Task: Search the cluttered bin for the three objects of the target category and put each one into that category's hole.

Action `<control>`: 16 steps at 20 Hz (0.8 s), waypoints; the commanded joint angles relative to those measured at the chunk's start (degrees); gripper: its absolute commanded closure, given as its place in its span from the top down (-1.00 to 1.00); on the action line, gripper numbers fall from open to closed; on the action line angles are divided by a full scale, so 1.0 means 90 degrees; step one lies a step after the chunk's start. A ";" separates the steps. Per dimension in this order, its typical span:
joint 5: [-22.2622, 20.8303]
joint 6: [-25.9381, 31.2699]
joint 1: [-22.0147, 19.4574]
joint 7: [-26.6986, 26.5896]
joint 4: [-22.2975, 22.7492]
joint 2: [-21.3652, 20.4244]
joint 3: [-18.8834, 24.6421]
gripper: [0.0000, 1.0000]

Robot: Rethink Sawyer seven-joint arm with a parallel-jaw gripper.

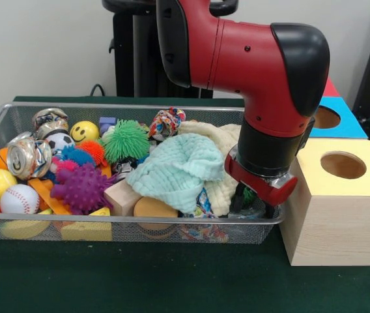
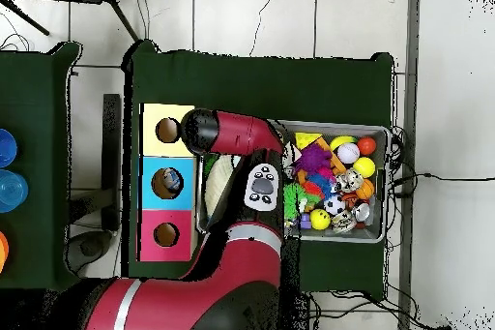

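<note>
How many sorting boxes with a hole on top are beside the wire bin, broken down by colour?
Yellow box: 1
Blue box: 1
Red box: 1
Total: 3

I read this as robotics lab. Red arm (image 1: 250, 65) on pedestal (image 1: 133, 49), green cloth table (image 2: 251, 79), wire bin (image 1: 133, 231) of toys, coloured boxes with holes (image 2: 166, 183), cables (image 2: 425, 176) across tiled floor (image 2: 450, 84), tripod leg (image 2: 24, 16) at corner.
</note>
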 commanded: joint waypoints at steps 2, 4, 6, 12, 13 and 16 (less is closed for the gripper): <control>0.0072 -0.0787 -0.0243 0.0678 -0.0356 0.0373 0.0393 1.00; 0.0058 -0.0729 -0.0238 0.0650 -0.0368 0.0372 0.0390 1.00; 0.0013 -0.0683 -0.0240 0.0568 -0.0359 0.0358 0.0395 1.00; -0.0009 -0.0609 -0.0222 0.0549 -0.0351 0.0348 0.0385 1.00; -0.0006 -0.0589 -0.0221 0.0554 -0.0364 0.0352 0.0378 1.00; -0.0008 -0.0574 -0.0230 0.0539 -0.0373 0.0353 0.0385 1.00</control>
